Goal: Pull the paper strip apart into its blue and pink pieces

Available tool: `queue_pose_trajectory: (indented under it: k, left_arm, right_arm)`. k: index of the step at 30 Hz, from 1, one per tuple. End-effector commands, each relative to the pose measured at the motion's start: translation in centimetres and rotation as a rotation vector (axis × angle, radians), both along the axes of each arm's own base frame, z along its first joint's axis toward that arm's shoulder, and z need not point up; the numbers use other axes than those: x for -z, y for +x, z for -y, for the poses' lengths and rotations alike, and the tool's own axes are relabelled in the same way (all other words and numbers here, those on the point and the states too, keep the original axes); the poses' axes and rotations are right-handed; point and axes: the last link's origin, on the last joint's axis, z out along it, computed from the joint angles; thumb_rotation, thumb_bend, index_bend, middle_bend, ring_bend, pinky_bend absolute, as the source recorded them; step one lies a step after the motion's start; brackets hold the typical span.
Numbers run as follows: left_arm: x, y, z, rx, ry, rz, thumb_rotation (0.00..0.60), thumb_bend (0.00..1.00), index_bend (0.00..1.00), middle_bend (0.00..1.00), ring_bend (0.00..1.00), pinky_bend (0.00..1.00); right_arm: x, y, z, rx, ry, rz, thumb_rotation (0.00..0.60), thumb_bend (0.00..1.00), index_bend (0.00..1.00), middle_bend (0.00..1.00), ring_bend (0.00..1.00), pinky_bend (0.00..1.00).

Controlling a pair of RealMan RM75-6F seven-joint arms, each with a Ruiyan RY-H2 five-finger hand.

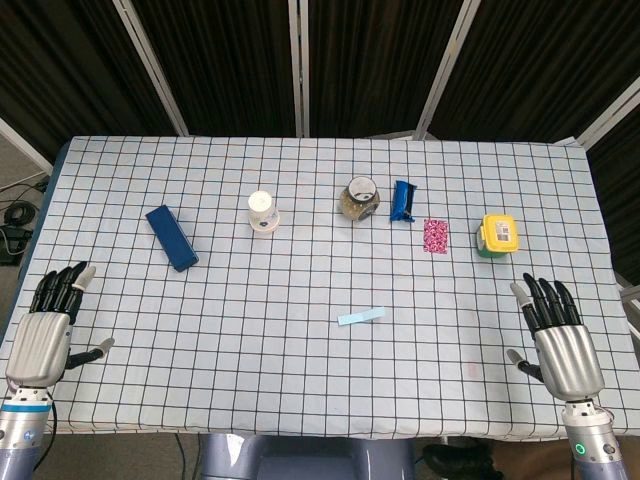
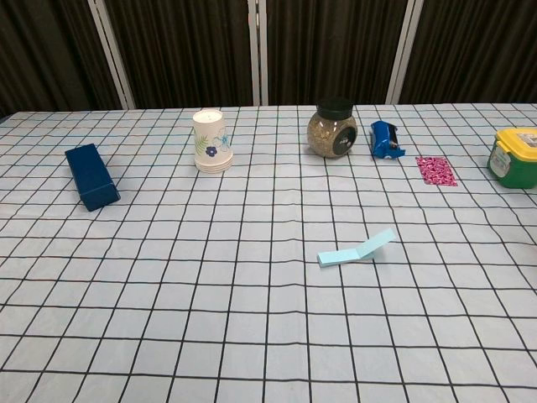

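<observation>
A light blue paper strip (image 1: 361,317) lies on the checked tablecloth a little right of the middle; in the chest view the paper strip (image 2: 356,248) has one end bent up off the cloth. No pink part shows. My left hand (image 1: 45,330) hovers over the table's near left corner, fingers spread, holding nothing. At the near right corner my right hand (image 1: 556,335) is likewise spread and empty. Both hands are far from the strip and do not show in the chest view.
Across the back stand a dark blue box (image 1: 171,237), a floral paper cup (image 1: 262,211), a glass jar (image 1: 361,198), a blue clip-like object (image 1: 402,201), a pink patterned card (image 1: 435,236) and a green-yellow container (image 1: 497,236).
</observation>
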Motion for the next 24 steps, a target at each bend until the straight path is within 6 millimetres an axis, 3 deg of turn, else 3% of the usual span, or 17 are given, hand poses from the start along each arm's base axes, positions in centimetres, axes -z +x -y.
queue_pose_trajectory:
  k: [1, 5, 11, 16, 24]
  left_arm:
    - [0.0, 0.0, 0.0, 0.0, -0.003, 0.002, 0.6, 0.0, 0.0, 0.0, 0.0, 0.0]
    - [0.0, -0.3, 0.0, -0.008, -0.003, -0.004, 0.6, 0.0, 0.0, 0.0, 0.0, 0.0]
    - [0.1, -0.5, -0.3, -0.019, -0.006, -0.006, 0.6, 0.0, 0.0, 0.0, 0.0, 0.0]
    - [0.3, -0.8, -0.8, -0.037, -0.005, -0.012, 0.6, 0.0, 0.0, 0.0, 0.0, 0.0]
    - [0.3, -1.3, -1.4, -0.061, -0.001, -0.003, 0.6, 0.0, 0.0, 0.0, 0.0, 0.0]
  right_arm:
    - [0.2, 0.0, 0.1, -0.003, 0.015, 0.012, 0.6, 0.0, 0.13, 0.0, 0.0, 0.0]
    - [1.7, 0.4, 1.2, -0.065, 0.12, 0.095, 0.6, 0.0, 0.2, 0.0, 0.0, 0.0]
    - [4.9, 1.0, 5.4, -0.236, 0.278, -0.003, 0.6, 0.0, 0.32, 0.07, 0.0, 0.0]
    - [8.7, 2.1, 9.1, -0.354, 0.392, -0.146, 0.6, 0.04, 0.37, 0.11, 0.0, 0.0]
    - [12.4, 3.3, 11.8, -0.454, 0.423, -0.214, 0.6, 0.14, 0.41, 0.15, 0.0, 0.0]
